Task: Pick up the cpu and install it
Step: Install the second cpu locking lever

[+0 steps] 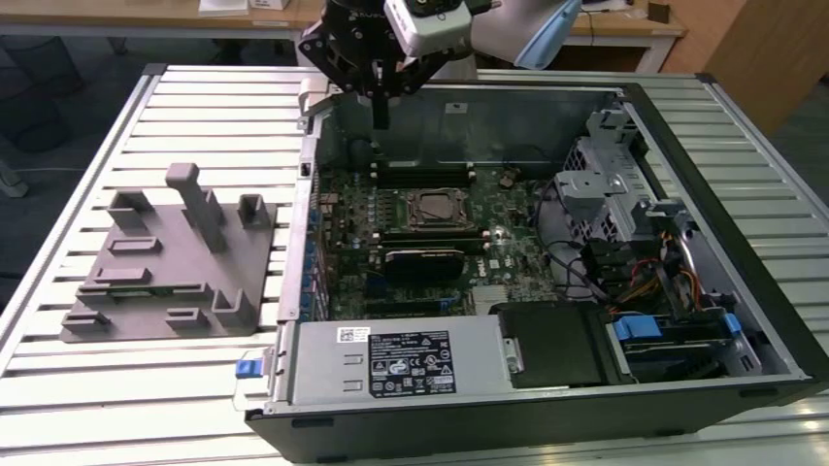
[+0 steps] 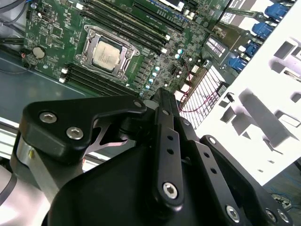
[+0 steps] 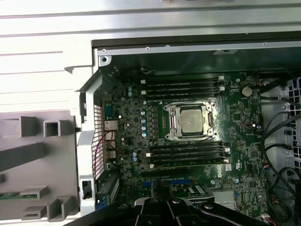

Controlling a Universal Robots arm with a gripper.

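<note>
The computer case (image 1: 545, 291) lies open on the slatted metal table (image 1: 194, 116), its green circuit board (image 1: 428, 243) facing up; the cpu (image 1: 433, 208) sits flat in its metal-framed socket (image 1: 434, 210) near the middle of that board, its pale silver top showing in both wrist views (image 2: 106, 52) (image 3: 193, 120); rows of long black memory slots (image 3: 186, 153) run along two opposite sides of the socket. The gripper (image 1: 381, 121) hangs above the far edge of the case, well apart from the cpu and holding nothing; its black fingers (image 1: 381, 107) point down and look pressed together into one narrow tip, and the second wrist view shows the black linkage (image 2: 164, 155) drawn in close, so it reads as clenched with nothing between the fingers. On the exterior view's left, beside the case, a grey plastic tray (image 1: 169, 262) with upright posts rests on the table; a silver power supply (image 1: 395, 364) with a label fills the near corner of the case, and a bundle of wires (image 1: 647, 282) lies toward the exterior view's right.
</note>
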